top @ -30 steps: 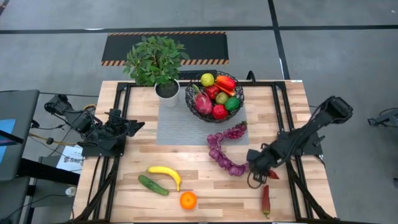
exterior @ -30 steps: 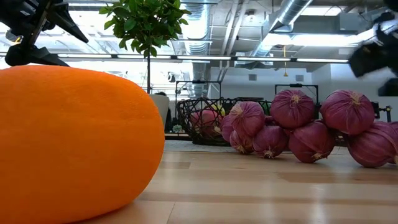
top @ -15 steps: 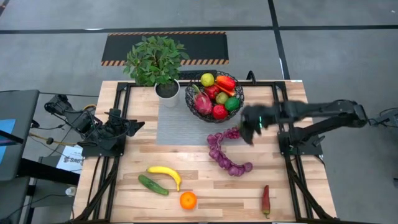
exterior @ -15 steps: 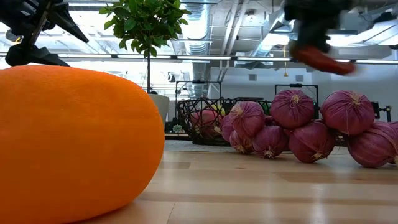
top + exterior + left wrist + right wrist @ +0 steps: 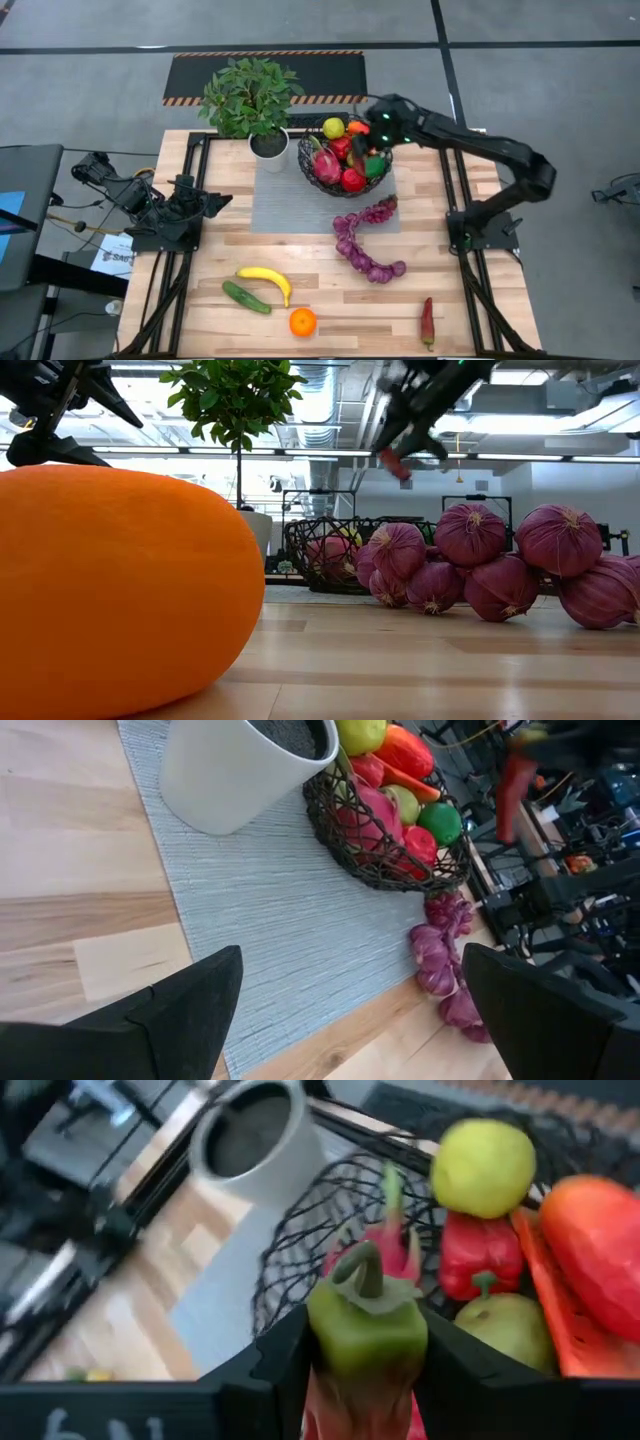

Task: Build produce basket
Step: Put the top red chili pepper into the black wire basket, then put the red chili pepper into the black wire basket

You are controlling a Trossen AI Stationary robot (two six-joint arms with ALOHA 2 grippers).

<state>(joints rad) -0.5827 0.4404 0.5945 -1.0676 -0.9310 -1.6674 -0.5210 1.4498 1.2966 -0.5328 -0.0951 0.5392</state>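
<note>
- Right gripper (image 5: 376, 137) is hovering over the wire basket (image 5: 310, 160), jaws clamping a red chili pepper (image 5: 365, 1345).
- Potted plant (image 5: 250, 100) is standing beside the basket; the onion string (image 5: 360, 245) is lying nearby.
- Left gripper (image 5: 345, 1010) is waiting, jaws spread wide.

You see a bench (image 5: 330, 300) of pale, smooth planked wood with a light sheen, and on it a grey mat (image 5: 290, 205) of matt, finely ribbed cloth. The basket (image 5: 312, 172) is thin black wire, the plant pot (image 5: 235, 770) smooth matt white. The produce looks like moulded plastic: a glossy lime (image 5: 440, 822), a finely dimpled orange (image 5: 110, 580), ridged purple onions (image 5: 500, 560). The right claw (image 5: 365, 1350) has matt black fingers.
</note>
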